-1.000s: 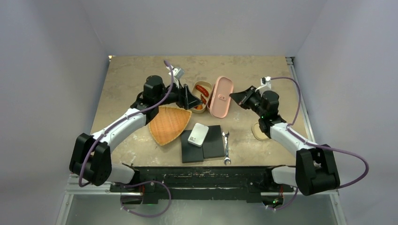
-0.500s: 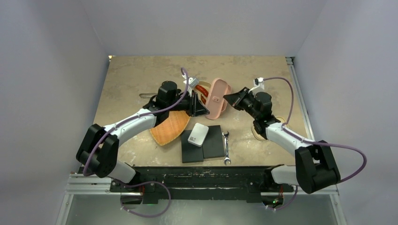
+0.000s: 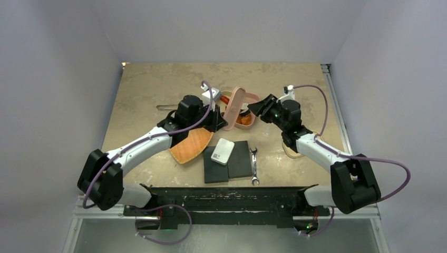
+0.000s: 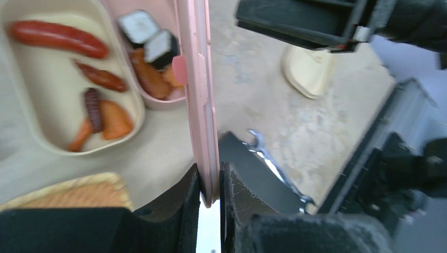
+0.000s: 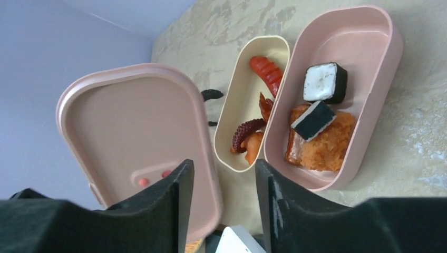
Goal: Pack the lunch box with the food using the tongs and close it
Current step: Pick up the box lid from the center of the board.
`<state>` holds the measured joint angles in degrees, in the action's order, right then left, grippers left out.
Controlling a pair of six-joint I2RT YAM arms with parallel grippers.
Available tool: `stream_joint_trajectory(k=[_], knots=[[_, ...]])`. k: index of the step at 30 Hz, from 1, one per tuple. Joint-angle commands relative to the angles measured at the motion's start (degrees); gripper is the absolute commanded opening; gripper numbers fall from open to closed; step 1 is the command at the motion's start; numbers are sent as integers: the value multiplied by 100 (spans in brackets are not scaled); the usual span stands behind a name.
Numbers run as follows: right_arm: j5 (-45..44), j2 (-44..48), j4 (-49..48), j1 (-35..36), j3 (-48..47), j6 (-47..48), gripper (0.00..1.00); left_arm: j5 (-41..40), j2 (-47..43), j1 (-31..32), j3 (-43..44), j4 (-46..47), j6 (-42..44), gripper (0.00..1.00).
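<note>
The left gripper [image 4: 209,192] is closed tight on the near rim of the flat oval pink plastic lid [image 4: 199,95], one finger on each face. It holds the lid on edge above the table [image 3: 147,84], right over the two open containers. The right gripper [image 5: 224,168] faces the lid's underside with its fingers partly spread and nothing clamped (the lid's lower rim shows in the gap, but I cannot tell if it touches). The food is already packed. Black-and-white rolls [image 5: 325,82] sit on and beside an orange fried piece [image 5: 332,142] in the deep pink plastic lunch box [image 5: 358,42]. A red sausage [image 5: 268,71] lies in the narrow cream plastic tray [image 5: 237,110], which touches the box's side. The slim dark metal tongs [image 3: 164,108] lie apart on the table behind the left arm. The lid looks light, thin and stiff, with a smooth surface. Pinched at one end only, it will probably swing or slip, so a second hold on the opposite rim would likely steady it. The box also looks light and will probably slide when the lid is pressed on, so the push should come straight down and evenly.
</note>
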<state>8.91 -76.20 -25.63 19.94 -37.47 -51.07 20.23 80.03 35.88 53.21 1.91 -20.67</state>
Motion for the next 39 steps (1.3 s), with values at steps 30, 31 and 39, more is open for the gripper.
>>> stream_joint_trajectory(k=[30, 31, 39], knots=[[-2626, -1681, 2246, 2564, -3377, 36, 67, -4021, -611, 895, 279, -1018, 1023, 0], [-2630, -1703, 2254, 2575, -3374, 36, 67, -4071, -605, 895, 280, -1030, 1029, 0], [-2651, -1734, 2206, 2577, -3230, 36, 67, -4094, -586, 896, 260, -990, 1092, 0]])
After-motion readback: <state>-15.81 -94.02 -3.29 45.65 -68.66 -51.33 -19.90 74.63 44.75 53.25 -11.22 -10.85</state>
